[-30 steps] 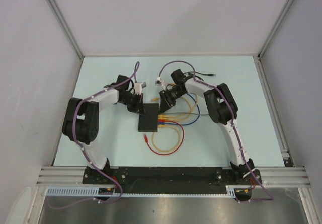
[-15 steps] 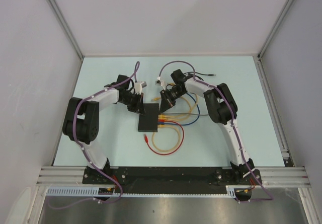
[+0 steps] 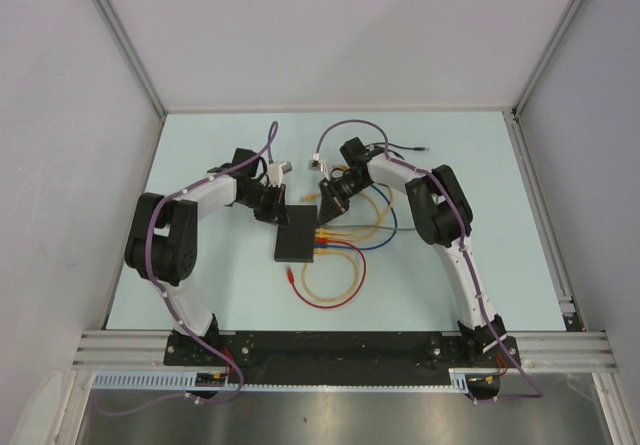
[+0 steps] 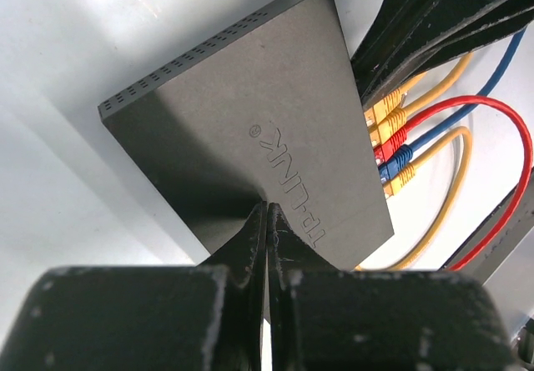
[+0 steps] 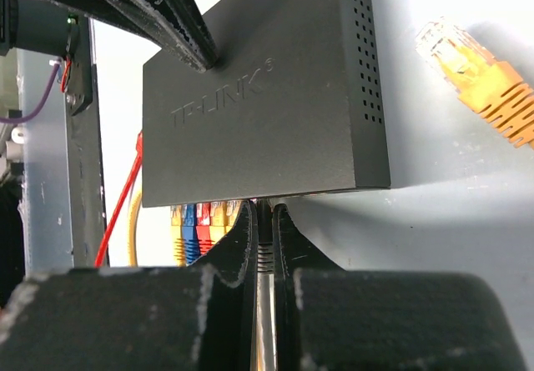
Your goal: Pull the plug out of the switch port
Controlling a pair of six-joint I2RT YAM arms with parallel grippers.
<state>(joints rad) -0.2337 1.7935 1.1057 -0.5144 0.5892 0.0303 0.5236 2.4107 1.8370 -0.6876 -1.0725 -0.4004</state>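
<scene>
- Two black two-finger grippers meet at one flat matte-black rectangular switch (image 3: pixel 296 235), which lies flat on the pale blue-white table (image 3: pixel 200 145) between the two arms.
- The left gripper (image 4: pixel 267 221) has its fingers pressed together, with no gap showing. The tips rest on the switch's top face, just beside the embossed lettering.
- Five small moulded plugs (image 4: pixel 388 137) sit in a row in the sockets along one long edge: yellow, yellow, red, blue, yellow.
- Their thin yellow, red and blue cables (image 3: pixel 340 285) curl in loops on the table beside that edge.
- The right gripper (image 5: pixel 263 221) is at the socket edge, at the end of the row next to a yellow plug. Its fingers are almost together, leaving only a thin slit. A pale ribbed strip shows in the slit — what it is cannot be told.
- One loose orange-yellow plug (image 5: pixel 480 83) lies on the table near the switch's vented short side, apart from it.
</scene>
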